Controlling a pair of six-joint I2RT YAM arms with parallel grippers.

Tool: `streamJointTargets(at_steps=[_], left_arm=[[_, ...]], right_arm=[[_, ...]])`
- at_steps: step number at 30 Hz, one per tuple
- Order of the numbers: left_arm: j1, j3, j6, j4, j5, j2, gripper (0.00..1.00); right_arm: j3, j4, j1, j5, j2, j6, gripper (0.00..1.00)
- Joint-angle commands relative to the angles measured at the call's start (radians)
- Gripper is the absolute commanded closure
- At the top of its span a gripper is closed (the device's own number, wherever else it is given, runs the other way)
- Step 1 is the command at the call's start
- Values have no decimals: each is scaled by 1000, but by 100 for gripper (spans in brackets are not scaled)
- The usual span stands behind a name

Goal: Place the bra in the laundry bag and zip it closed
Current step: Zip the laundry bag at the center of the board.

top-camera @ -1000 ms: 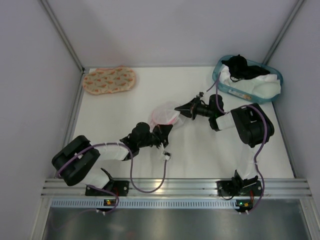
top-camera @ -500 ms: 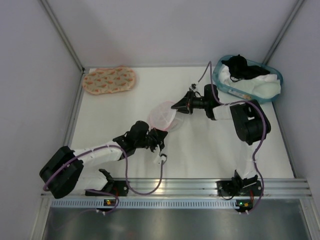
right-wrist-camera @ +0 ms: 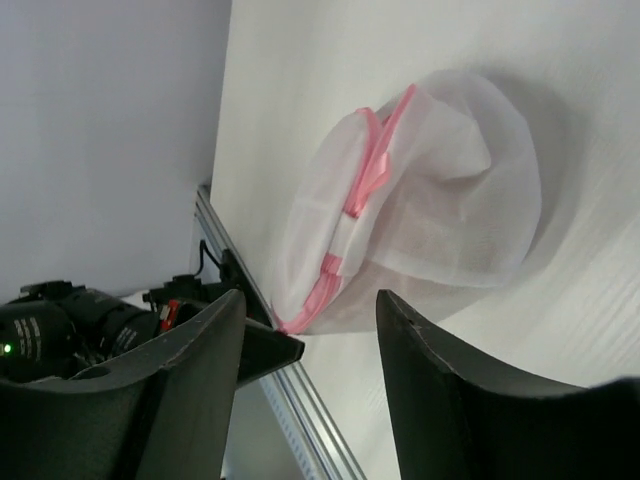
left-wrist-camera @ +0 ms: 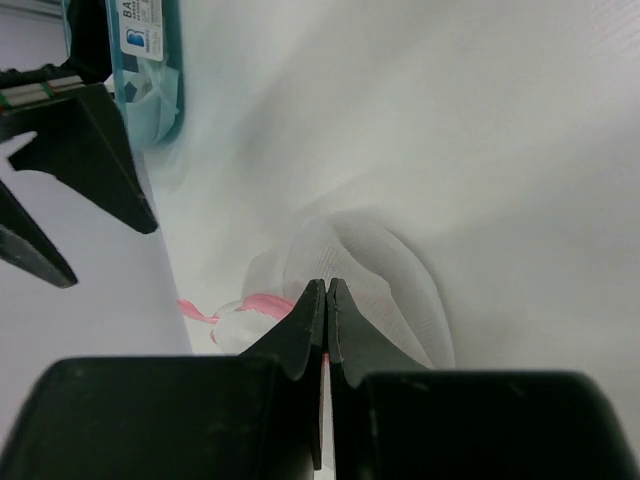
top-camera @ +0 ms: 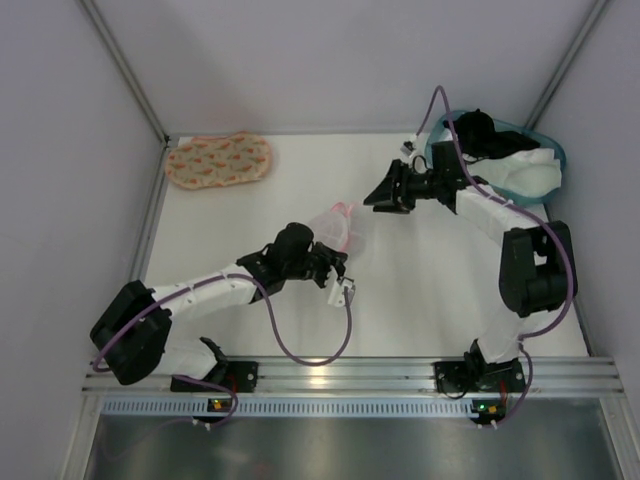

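The laundry bag, a white mesh pouch with a pink zipper rim, lies crumpled mid-table. My left gripper is shut on the bag's near edge, and its fingertips pinch mesh beside the pink rim. My right gripper hovers just right of the bag and apart from it. Its jaws are open and hold nothing. The bra is outside the bag, at the back left.
A teal basket of dark and white laundry stands at the back right, close behind the right arm. The orange-printed padded bra lies at the back left. The aluminium rail runs along the near edge.
My right gripper opened, let go of the bag and drew back a little way up. My left gripper stayed shut on the bag and shifted slightly right and away.
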Motion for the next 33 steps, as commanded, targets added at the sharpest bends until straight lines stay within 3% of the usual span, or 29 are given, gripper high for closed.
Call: streamJointTargets(at_steps=[1, 4, 13, 14, 17, 20, 33], left_arm=[[-14, 40, -63, -7, 35, -4, 100], [-20, 83, -109, -8, 20, 18, 100], [-29, 129, -153, -7, -23, 52, 100], [-29, 130, -153, -7, -20, 53, 100], [-35, 127, -155, -7, -18, 53, 100], [-44, 98, -132, -8, -11, 29, 100], [-72, 65, -196, -240, 35, -66, 100]], right_arm=[[-6, -168, 37, -1, -69, -146, 45], [-37, -134, 80, -23, -51, -114, 51], [-49, -111, 202, -48, -12, -79, 54], [-43, -107, 206, -46, -9, -76, 65], [-16, -111, 212, -38, 11, -73, 86], [17, -142, 206, -28, 30, -94, 100], [187, -202, 126, -70, 124, -134, 100]])
